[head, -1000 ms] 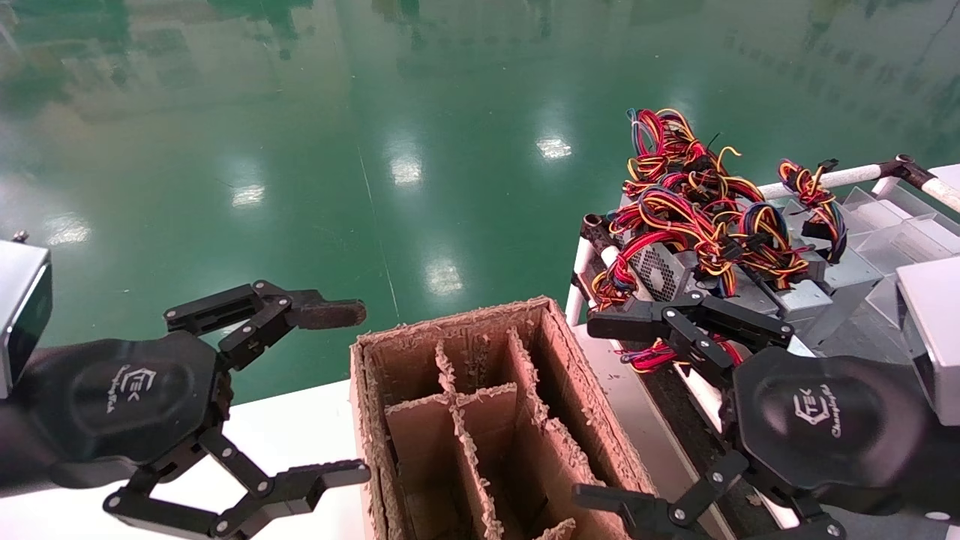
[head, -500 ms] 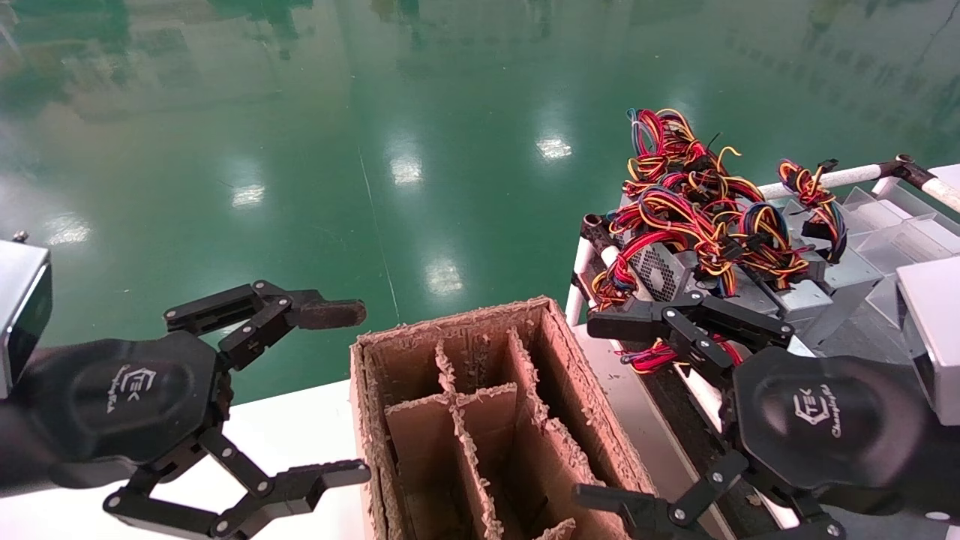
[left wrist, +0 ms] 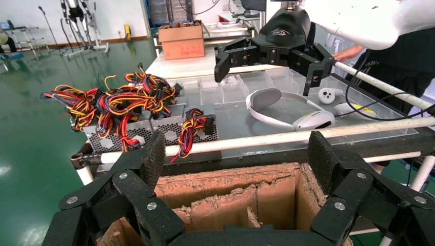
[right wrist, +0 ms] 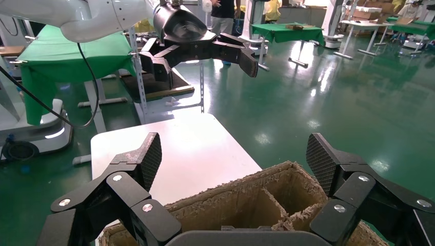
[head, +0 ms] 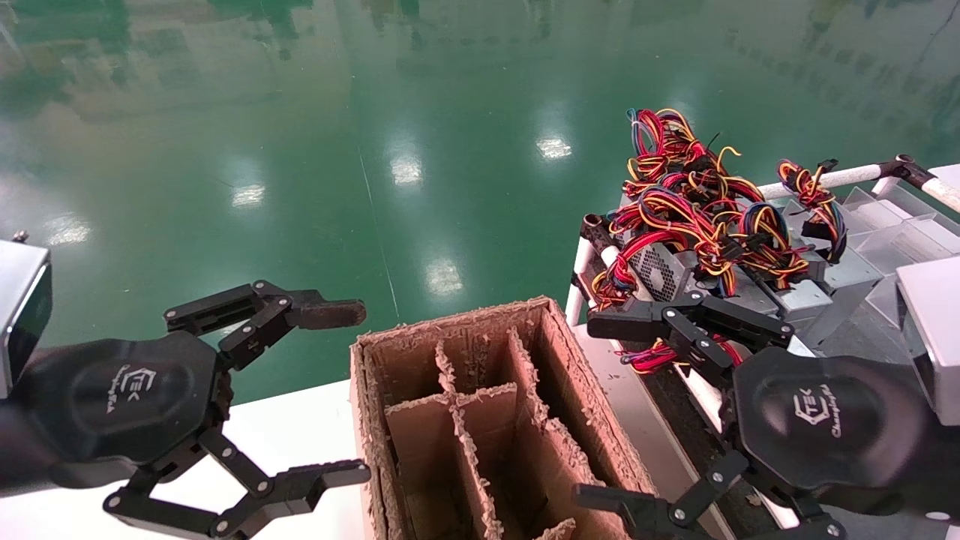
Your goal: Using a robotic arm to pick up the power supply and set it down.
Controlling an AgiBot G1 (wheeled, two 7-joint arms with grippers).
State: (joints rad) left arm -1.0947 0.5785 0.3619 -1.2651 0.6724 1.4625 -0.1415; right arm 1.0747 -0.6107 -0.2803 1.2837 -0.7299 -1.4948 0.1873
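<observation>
The power supply (head: pixel 658 268) is a silver-grey metal box with a perforated side, lying on a cart at the right under a tangle of red, yellow and black wires (head: pixel 694 199). Its perforated side (left wrist: pixel 154 128) also shows in the left wrist view. My right gripper (head: pixel 602 412) hangs open just in front of it, apart from it, with nothing between its fingers. My left gripper (head: pixel 343 394) hangs open at the left, beside the brown cardboard box (head: pixel 480 420). Both wrist views look across that box between wide-spread jaws.
The cardboard box with dividers (left wrist: pixel 231 192) stands between the two grippers on a white table (head: pixel 289 431). The cart has white pipe rails (head: pixel 840 176) and clear plastic trays (head: pixel 904 225). A white headset (left wrist: pixel 287 110) lies on the cart. Green floor lies beyond.
</observation>
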